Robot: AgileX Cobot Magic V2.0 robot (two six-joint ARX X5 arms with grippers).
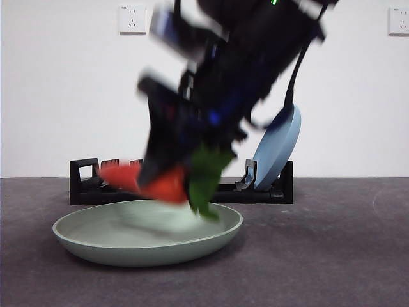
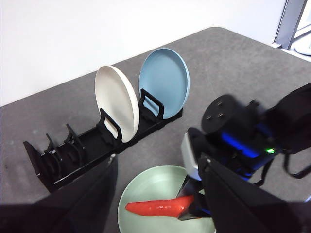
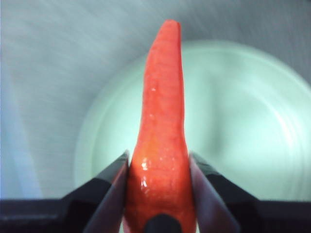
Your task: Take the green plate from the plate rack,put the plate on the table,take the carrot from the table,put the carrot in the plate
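A glossy orange-red toy carrot, tapered and tufted with bright green leaves at its thick end, hangs above a round, shallow, pale sage-green plate, gripped near the thick end between the two black jaws of the right gripper. In the right wrist view the jaws press against both sides of the carrot, its narrow tip pointing away over the plate's pale bowl. In the front view the carrot lies nearly level, clear of the plate's floor, its leaves drooping toward the near rim; the arm above it is dark and blurred with motion.

The green plate sits flat on the dark grey, slightly mottled table, just in front of the long, low black plastic plate rack. The left wrist view shows the carrot over the plate with the right gripper closed on it.

Two more plates stand on edge in the rack's slotted holders: a cream-white plate and, beside it nearer the rack's end, a blue plate. The remaining holders stand vacant.

The left gripper hangs well above the scene with its dark jaws spread apart, holding nothing. White wall sockets sit on the pale wall behind.
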